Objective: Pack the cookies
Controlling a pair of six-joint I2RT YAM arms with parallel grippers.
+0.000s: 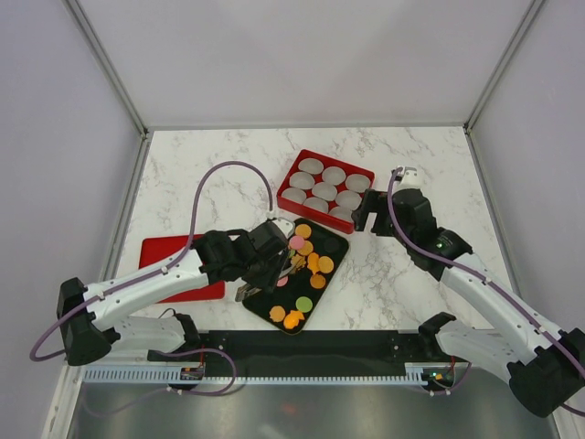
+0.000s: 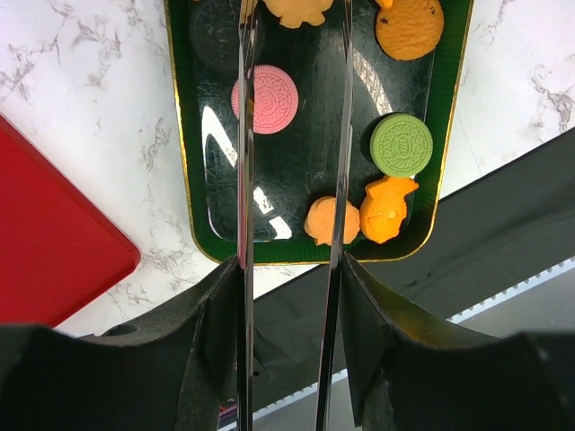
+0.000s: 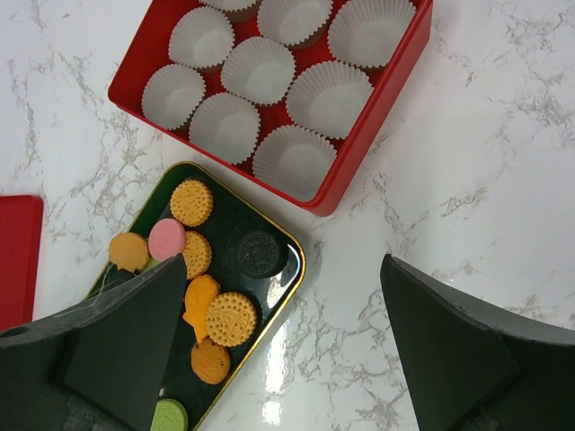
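A robotics lab cell: plain white panel walls [image 1: 302,55] and grey metal posts [image 1: 103,59] enclose a white marble-patterned tabletop [image 1: 210,155] holding 2 white-and-black robot arms [image 1: 146,288].

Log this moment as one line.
left gripper: open, over tray | right gripper: open, empty, near red box | cookies: in tray | cups: empty

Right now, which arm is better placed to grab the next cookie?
Probably left. The left fingers hang half open directly over the dark tray, a pink cookie just beneath. The right fingers stand wide open over marble, beside the tray.
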